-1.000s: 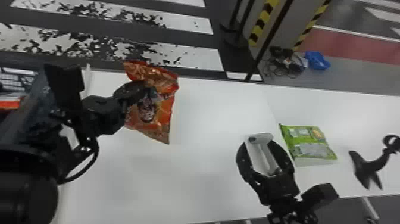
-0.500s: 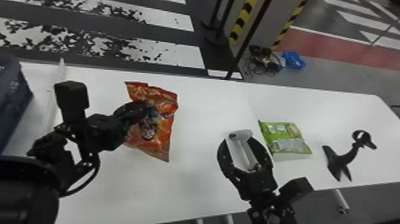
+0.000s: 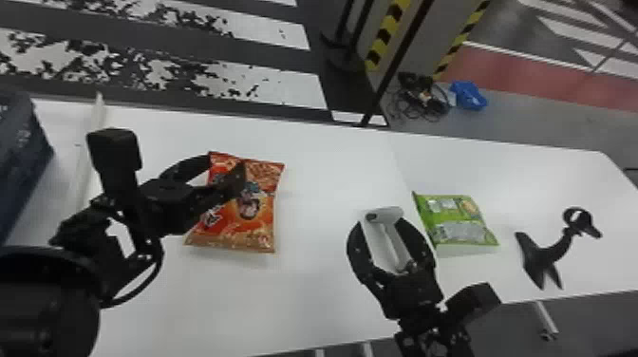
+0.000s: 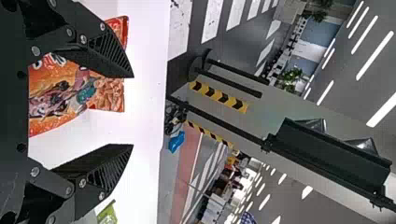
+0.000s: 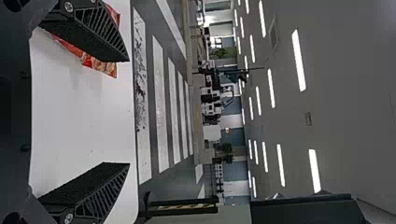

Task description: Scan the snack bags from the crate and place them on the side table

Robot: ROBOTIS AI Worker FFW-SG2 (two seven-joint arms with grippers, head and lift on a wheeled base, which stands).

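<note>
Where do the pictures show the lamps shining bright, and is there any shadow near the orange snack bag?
Left wrist view: long ceiling lamps shine bright white; right wrist view: rows of such lamps, also bright white; head view: a faint, soft shadow on the white table, along the near edge of the orange snack bag.

I observe glossy plastic film on the orange bag (image 3: 261, 225), left, and green bag (image 3: 453, 213), right. I find the right table (image 3: 479, 164) smooth, the black stand (image 3: 546, 256) matt.
</note>
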